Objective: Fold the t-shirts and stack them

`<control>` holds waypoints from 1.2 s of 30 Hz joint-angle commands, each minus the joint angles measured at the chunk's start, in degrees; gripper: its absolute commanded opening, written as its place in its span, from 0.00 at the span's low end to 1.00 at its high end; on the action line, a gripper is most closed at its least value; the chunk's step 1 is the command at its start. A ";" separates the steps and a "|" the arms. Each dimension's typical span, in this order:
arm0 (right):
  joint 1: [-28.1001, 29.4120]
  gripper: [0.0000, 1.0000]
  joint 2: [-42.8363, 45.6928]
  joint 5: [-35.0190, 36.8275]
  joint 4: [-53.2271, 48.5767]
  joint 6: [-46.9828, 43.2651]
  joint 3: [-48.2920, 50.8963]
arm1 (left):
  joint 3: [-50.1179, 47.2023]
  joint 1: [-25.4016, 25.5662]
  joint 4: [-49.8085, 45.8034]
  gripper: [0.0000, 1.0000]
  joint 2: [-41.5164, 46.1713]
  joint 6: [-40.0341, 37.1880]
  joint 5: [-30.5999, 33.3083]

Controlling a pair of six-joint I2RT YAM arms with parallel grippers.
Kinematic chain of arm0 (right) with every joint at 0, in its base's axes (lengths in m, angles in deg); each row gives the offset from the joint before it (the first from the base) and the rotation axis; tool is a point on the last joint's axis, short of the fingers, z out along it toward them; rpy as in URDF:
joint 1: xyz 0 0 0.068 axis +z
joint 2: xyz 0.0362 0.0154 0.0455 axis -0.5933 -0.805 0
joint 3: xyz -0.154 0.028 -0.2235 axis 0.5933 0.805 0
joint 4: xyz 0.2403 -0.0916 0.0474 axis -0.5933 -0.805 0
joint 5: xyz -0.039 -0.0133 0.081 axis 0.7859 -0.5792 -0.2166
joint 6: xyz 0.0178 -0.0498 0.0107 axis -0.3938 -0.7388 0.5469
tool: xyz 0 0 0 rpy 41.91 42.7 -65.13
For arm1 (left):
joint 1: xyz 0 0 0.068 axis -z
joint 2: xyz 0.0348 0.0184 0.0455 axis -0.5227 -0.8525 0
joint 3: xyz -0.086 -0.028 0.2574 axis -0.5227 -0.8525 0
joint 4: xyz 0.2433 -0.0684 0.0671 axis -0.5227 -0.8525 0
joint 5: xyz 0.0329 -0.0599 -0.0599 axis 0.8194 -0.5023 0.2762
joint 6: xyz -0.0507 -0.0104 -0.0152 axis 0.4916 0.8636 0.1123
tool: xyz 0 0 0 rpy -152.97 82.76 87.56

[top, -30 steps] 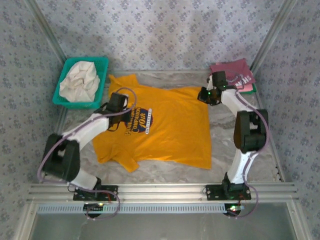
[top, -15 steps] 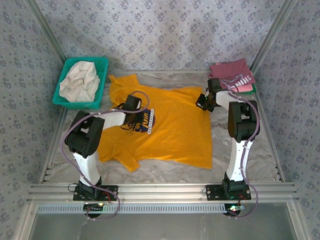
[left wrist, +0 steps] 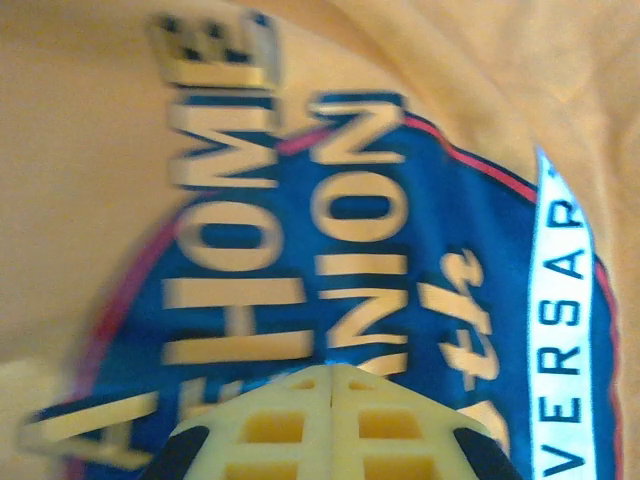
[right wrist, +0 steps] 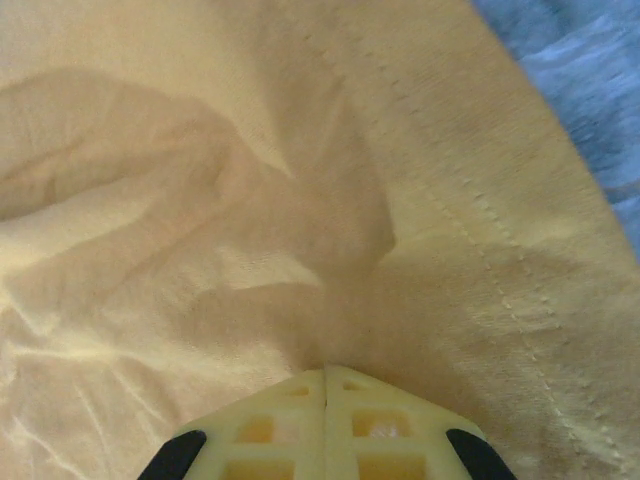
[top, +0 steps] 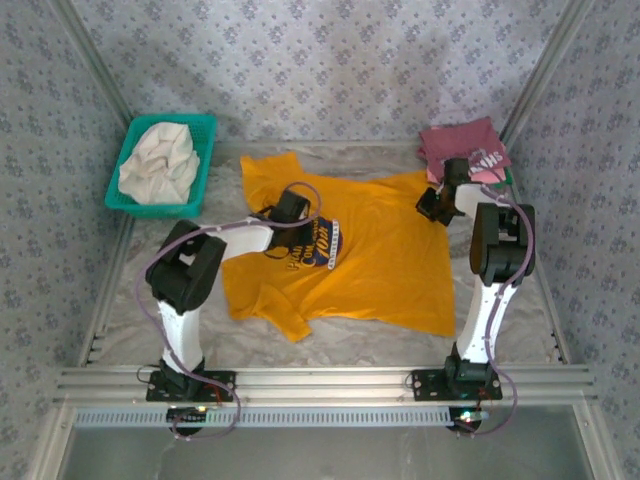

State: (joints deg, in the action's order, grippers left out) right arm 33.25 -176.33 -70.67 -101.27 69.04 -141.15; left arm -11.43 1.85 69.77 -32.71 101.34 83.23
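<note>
Fingers pressed together, the left gripper is empty over the mustard-yellow t-shirt at its blue chest print, the right gripper pinches its far right edge; the shirt lies spread on the table.

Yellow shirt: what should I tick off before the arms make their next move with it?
1. Left gripper shut on yellow shirt at the print: not ok, it holds nothing.
2. Right gripper shut on the shirt near a stitched hem: ok.
3. Fabric flat: not ok, creases bunch at the right gripper.
4. Shirt apart from basket: ok.
5. Shirt's far right corner apart from maroon shirt: cannot tell.
</note>
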 commanded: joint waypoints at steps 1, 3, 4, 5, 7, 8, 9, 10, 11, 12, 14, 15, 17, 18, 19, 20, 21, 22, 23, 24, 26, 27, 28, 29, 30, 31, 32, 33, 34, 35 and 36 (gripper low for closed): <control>-0.19 0.00 -0.92 -0.25 -2.74 -2.27 -2.18 | -1.81 -4.50 -7.23 0.00 9.65 0.00 4.26; -0.58 0.00 -0.86 -0.73 -2.53 -1.94 -2.42 | -2.65 -7.60 -8.96 0.03 13.09 -3.38 6.05; -0.62 0.00 -0.69 -0.49 -2.63 -1.91 -2.41 | -2.86 -8.55 -9.47 0.05 14.41 -6.31 8.08; -0.42 0.00 -0.39 -0.46 -2.70 -1.91 -2.46 | -2.38 -9.24 -9.68 0.08 14.87 -10.24 8.49; -0.28 0.00 0.05 -0.48 -2.82 -1.90 -2.32 | 1.49 -8.86 -12.96 0.26 13.41 -17.51 8.24; -0.19 0.00 0.14 -0.46 -2.89 -1.94 -2.18 | 4.34 -7.79 -15.71 0.35 11.55 -20.88 9.13; -0.16 0.00 0.11 -0.51 -3.05 -1.81 -2.11 | 6.46 -6.69 -17.70 0.46 9.70 -23.82 9.81; -0.28 0.00 -0.04 -0.63 -3.08 -1.67 -1.92 | 8.54 -5.33 -19.39 0.60 7.41 -26.83 11.58; -0.43 0.00 -0.19 -0.87 -2.96 -1.48 -1.63 | 10.51 -4.48 -21.02 0.65 4.95 -28.51 12.62; -0.59 0.00 -0.29 -1.02 -2.69 -1.32 -1.20 | 12.22 -4.16 -22.49 0.68 2.91 -29.08 13.01; -0.83 0.00 -0.42 -1.49 -1.36 -0.54 -0.12 | 15.30 -4.67 -24.74 0.77 -1.20 -28.35 14.37; -0.97 0.00 -0.54 -1.79 -1.08 -0.35 0.19 | 16.19 -5.03 -25.22 0.78 -2.48 -28.28 14.15; -0.98 0.00 -0.68 -1.88 -0.97 -0.39 0.69 | 17.32 -5.58 -25.30 0.77 -4.52 -28.62 14.72; -1.03 0.00 -0.66 -1.79 -0.85 -0.34 1.02 | 17.65 -5.72 -24.89 0.76 -5.21 -29.04 15.25; -1.17 0.00 -0.68 -1.65 -0.78 -0.34 1.25 | 18.33 -5.91 -24.85 0.75 -6.21 -29.39 15.63; -1.34 0.00 -0.77 -1.61 -0.72 -0.32 1.53 | 19.23 -6.17 -25.19 0.73 -7.19 -29.53 15.79; -1.58 0.00 -0.81 -1.58 -0.57 -0.25 1.69 | 19.91 -6.46 -25.46 0.70 -7.91 -29.63 16.27; -1.77 0.00 -0.92 -1.37 -0.69 -0.16 1.74 | 20.45 -6.56 -25.74 0.66 -8.69 -29.79 17.22; -2.04 0.00 -1.07 -1.12 -0.88 -0.04 1.79 | 20.65 -6.80 -25.64 0.61 -9.15 -30.26 17.97; -2.34 0.00 -1.19 -1.14 -0.79 -0.03 1.83 | 20.83 -6.86 -25.55 0.56 -9.52 -30.50 18.65; -2.81 0.00 -1.45 -1.32 -0.40 0.51 2.29 | 21.11 -7.08 -25.62 0.46 -10.17 -30.95 19.59; -2.91 0.00 -1.62 -1.34 -0.40 0.63 2.33 | 21.28 -7.10 -25.87 0.41 -10.28 -31.14 20.02; -3.00 0.00 -1.96 -1.34 -0.77 0.65 2.26 | 21.46 -7.09 -26.11 0.38 -10.09 -31.30 20.32; -3.12 0.00 -2.24 -1.27 -1.04 0.77 2.24 | 21.31 -7.09 -26.05 0.37 -9.66 -31.40 20.29; -3.31 0.00 -2.37 -1.17 -1.15 0.99 2.30 | 21.22 -7.09 -26.02 0.39 -9.02 -31.32 19.99; -3.57 0.00 -2.61 -1.00 -1.35 1.17 2.49 | 21.14 -7.16 -25.97 0.40 -8.27 -31.27 19.33; -3.83 0.00 -2.81 -0.89 -1.54 1.37 2.66 | 20.88 -7.26 -25.99 0.41 -7.21 -30.92 18.71; -4.11 0.00 -2.96 -1.02 -1.44 1.50 2.87 | 20.48 -7.60 -25.81 0.43 -6.20 -30.72 18.05; -4.46 0.00 -2.97 -1.30 -1.11 1.66 3.22 | 19.82 -8.22 -25.32 0.43 -4.98 -30.39 17.21; -4.75 0.00 -2.81 -1.50 -0.80 1.78 3.55 | 19.05 -9.38 -24.67 0.38 -4.17 -30.03 16.18; -4.90 0.00 -2.72 -1.52 -0.49 1.77 3.89 | 18.44 -10.35 -23.86 0.29 -3.85 -29.91 15.22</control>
State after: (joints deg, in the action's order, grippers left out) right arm 29.84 -176.55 -74.50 -99.21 69.78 -139.64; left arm 8.11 -5.91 45.62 -41.21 70.98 100.37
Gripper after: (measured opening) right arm 0.067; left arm 0.343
